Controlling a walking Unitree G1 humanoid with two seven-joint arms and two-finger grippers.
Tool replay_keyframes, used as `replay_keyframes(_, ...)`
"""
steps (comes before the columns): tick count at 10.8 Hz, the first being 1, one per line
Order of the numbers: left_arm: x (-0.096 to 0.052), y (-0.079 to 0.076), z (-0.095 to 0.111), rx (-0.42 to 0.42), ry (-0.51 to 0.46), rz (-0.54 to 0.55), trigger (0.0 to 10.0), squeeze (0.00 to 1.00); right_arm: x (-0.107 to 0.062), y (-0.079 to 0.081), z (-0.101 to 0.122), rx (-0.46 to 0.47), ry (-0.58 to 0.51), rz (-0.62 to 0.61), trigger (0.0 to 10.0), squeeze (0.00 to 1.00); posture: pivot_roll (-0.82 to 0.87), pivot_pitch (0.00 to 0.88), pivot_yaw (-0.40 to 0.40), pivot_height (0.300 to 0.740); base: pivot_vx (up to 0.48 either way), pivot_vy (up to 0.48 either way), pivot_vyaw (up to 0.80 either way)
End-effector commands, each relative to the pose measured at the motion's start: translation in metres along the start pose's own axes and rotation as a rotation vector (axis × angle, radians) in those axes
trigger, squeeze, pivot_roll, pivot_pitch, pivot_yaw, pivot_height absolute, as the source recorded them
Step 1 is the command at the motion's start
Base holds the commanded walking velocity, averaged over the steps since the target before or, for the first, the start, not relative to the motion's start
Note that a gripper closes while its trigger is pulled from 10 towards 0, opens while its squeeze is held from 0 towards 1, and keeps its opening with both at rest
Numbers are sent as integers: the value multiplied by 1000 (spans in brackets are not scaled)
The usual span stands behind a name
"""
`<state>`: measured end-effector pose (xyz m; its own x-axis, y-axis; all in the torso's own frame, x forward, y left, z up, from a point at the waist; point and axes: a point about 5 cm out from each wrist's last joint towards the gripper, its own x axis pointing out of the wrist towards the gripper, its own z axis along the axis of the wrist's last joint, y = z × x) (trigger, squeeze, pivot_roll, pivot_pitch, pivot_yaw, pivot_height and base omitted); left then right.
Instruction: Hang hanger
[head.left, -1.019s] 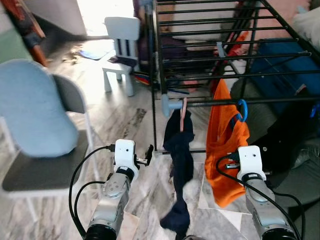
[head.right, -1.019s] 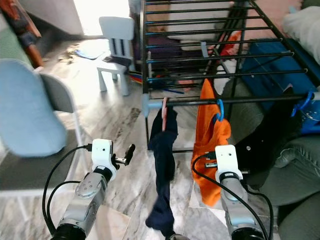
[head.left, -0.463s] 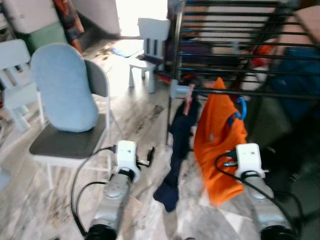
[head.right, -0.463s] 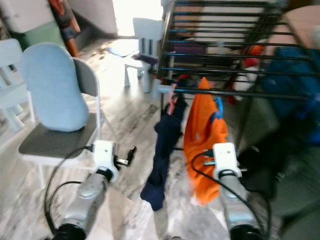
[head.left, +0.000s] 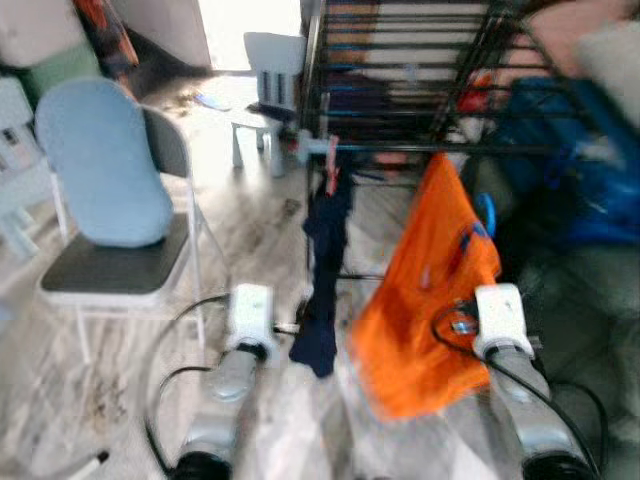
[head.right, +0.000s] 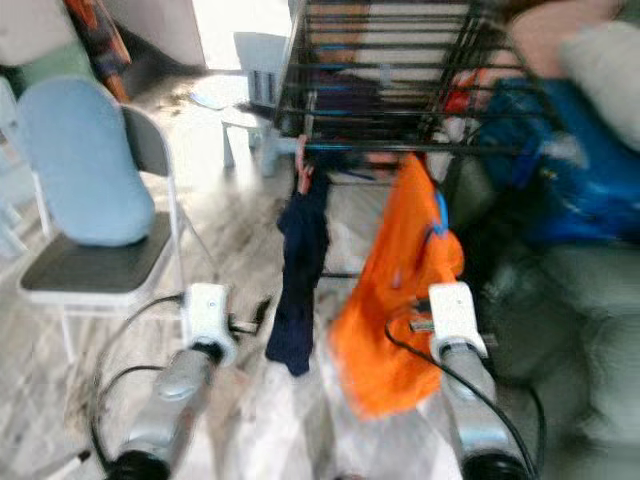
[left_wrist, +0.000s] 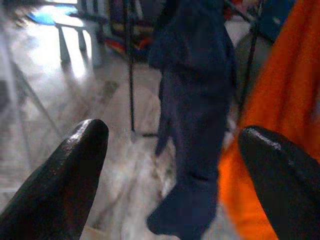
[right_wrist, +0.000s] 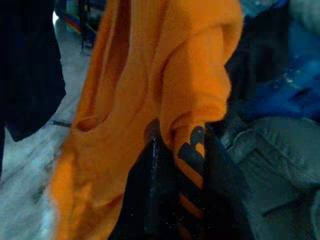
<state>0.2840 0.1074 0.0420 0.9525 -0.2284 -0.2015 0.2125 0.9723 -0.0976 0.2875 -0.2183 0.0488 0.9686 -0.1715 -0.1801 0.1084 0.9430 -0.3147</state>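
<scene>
- Held up by the right claw, clear of the front bar of the black drying rack (head.left: 400, 70) at 12 o'clock, the orange shirt (head.left: 425, 290) sits on a blue hanger (head.left: 486, 214), whose hook shows at the shirt's right shoulder.
- The shirt swings out toward 5 o'clock, and its lower part lies over the right claw (right_wrist: 175, 195).
- In the right wrist view the two black fingers (right_wrist: 220, 200) of the right claw are closed together on a fold of the orange shirt.
- The right arm (head.left: 520, 400) rises at 5 o'clock, with its white wrist block just beside the shirt's hem.
- A dark blue garment (head.left: 322, 260) hangs from the same bar on a pink hanger (head.left: 331, 172), just to the left of the orange shirt.
- The left claw (left_wrist: 175, 165) is wide open and holds nothing; in its wrist view the blue garment and the orange shirt hang between and beyond its two fingers.
- The left arm (head.left: 228, 390) rises at 7 o'clock, near the lower end of the blue garment.
- A chair with a light blue back (head.left: 100, 165) stands at 10 o'clock on the marble floor (head.left: 250, 230).
- A small white chair (head.left: 268, 70) stands at 11 o'clock, beside the rack.
- The head views are blurred.
</scene>
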Motion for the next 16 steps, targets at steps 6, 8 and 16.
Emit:
replay_keyframes(6, 2, 0, 6, -51, -6, -26, 10000, 0, 0, 6, 11, 39, -39, 3, 10000, 0, -187, 0, 25, 740, 0, 194, -267)
replay_keyframes(8, 2, 0, 6, -46, -5, -31, 10000, 0, 2, 5, 10, 34, -33, 6, 10000, 0, -186, 0, 25, 740, 0, 450, -800)
replay_keyframes(16, -1, -3, 4, -35, 8, -55, 10000, 0, 4, 7, 10, 43, -27, 9, 10000, 0, -180, 0, 35, 740, -30, 91, -53)
